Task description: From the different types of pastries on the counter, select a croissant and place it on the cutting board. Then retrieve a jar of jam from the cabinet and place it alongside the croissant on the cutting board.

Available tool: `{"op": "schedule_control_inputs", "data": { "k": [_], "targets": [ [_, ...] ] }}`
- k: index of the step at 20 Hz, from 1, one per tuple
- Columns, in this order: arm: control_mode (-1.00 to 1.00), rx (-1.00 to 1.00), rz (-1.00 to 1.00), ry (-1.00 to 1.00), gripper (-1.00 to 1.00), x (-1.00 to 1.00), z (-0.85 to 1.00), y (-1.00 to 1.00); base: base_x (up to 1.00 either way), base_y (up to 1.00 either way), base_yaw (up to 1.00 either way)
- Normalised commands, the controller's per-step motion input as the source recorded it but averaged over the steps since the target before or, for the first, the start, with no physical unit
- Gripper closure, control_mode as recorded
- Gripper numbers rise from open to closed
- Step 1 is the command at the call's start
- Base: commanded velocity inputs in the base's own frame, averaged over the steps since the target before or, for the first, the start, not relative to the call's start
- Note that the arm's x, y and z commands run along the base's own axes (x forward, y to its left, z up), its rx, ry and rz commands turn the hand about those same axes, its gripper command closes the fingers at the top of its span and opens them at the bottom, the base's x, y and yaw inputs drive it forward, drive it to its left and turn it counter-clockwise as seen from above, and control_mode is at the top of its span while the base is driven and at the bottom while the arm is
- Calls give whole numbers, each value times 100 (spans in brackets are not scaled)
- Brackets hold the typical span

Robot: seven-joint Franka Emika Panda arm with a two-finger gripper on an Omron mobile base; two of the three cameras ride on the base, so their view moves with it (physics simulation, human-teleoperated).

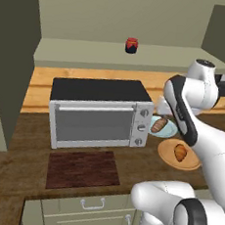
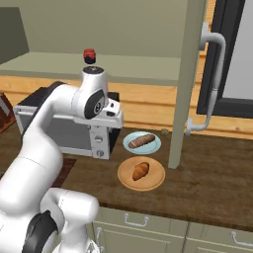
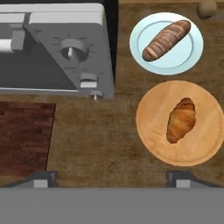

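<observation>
Tool (image 3: 111,178) agape above bare counter (image 3: 96,131) beside croissant (image 3: 181,120).

Golden-orange croissant (image 3: 180,120); dark reddish-brown cutting board (image 1: 83,168); red-lidded jar of jam (image 1: 132,45).

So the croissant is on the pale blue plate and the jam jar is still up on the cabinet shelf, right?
Not quite. The croissant lies on the round wooden plate; the pale blue plate holds the longer brown pastry, as the hand view shows. The jam jar is on the cabinet shelf, as you said.
</observation>
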Motion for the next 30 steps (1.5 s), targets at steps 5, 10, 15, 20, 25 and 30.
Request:
{"op": "schedule_control_inputs", "data": {
  "k": [5,10,15,20,25,30],
  "targets": [
    [-100,-2,-1,10,-100,-1,-47,-73,0,0,0],
    [-100,0,0,23,-100,8,-77,-69,0,0,0],
    [-100,-2,0,15,-100,28,-92,-35,0,0,0],
    [-100,0,-1,2,-100,33,-41,-13,0,0,0],
    [-100,0,-3,5,-100,15,-29,-45,0,0,0],
    [-100,1,-3,1,-100,3,-37,-22,0,0,0]
  ]
}}
